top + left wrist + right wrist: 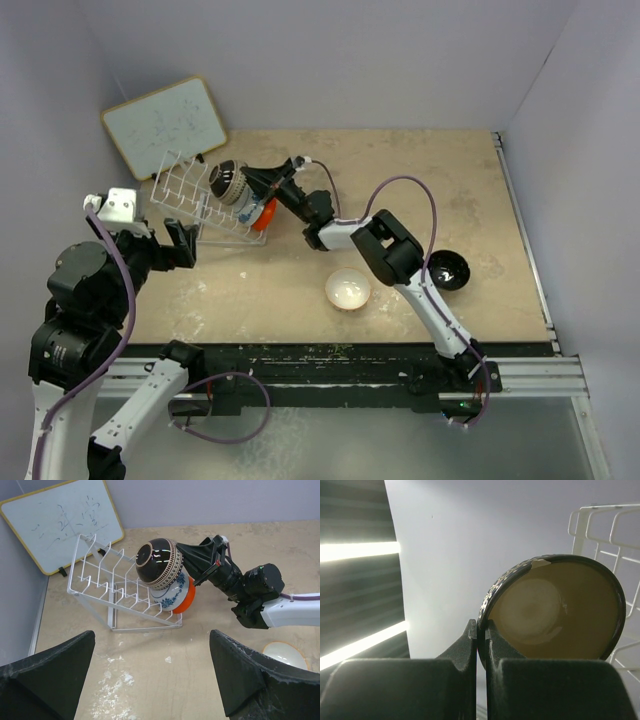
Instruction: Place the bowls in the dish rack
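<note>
Pinching the rim of the tan bowl [156, 563], the right jaws are closing narrowly on it, one finger lying inside the cream hollow and the other against the dark patterned outside. In the right wrist view the grip is sitting at the bowl's lower left edge, so nearly all of the bowl is standing out beyond the fingertips and to their right. The right arm [400, 255] is reaching across the bench [440, 190] and is carrying the bowl on edge at the right end of the dish rack [116, 585]. The bowl's foot is facing the rack and its open side is facing back toward the wrist. Just beneath it, the blue-and-white bowl [171, 595] is leaning in the rack with the orange-red bowl [187, 601] right behind it. Whether the tan bowl is touching the blue-and-white one I cannot tell. The white bowl [348, 289] and the black bowl [448, 270] are sitting upright on the bench, well apart from the rack, the black one nearer the right edge. The left jaws are gaping wide, their fingers [47, 677] holding nothing and hovering on the near side of the rack. A whiteboard [60, 525] is leaning at the wall behind the rack.
</note>
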Robot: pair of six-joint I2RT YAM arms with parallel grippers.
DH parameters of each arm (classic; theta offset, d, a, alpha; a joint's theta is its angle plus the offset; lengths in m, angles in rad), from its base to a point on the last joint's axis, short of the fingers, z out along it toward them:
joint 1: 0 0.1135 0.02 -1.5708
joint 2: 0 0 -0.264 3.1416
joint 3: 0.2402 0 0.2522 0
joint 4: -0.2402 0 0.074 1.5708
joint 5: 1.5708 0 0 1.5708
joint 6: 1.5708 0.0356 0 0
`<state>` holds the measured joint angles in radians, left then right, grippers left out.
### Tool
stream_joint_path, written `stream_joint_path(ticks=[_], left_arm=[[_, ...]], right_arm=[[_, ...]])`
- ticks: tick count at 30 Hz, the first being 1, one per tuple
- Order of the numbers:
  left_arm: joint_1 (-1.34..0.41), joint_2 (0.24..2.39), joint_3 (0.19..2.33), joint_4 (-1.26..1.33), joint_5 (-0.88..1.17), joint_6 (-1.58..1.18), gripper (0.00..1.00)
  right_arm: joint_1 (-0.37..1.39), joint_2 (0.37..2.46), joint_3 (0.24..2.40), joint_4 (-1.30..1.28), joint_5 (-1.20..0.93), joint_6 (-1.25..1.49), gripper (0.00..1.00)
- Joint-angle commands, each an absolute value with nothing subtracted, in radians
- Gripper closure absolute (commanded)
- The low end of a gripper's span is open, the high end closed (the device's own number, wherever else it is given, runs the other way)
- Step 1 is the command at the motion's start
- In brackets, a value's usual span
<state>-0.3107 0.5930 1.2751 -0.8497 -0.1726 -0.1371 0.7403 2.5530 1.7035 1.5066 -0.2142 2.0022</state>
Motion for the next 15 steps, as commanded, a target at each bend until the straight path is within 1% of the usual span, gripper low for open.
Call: stream_joint_path(ticks=[1, 15], left_arm=[[-0.315, 0.578, 1.293, -0.832, -0.188, -0.127, 0.01], [-0.315, 0.577, 1.278, -0.825, -0.189, -0.128, 0.01]], right_arm=[[0.748, 2.521, 1.742, 1.85, -0.136, 2.061, 1.0], [0.748, 2.551, 1.714, 1.884, -0.144, 2.078, 1.0]])
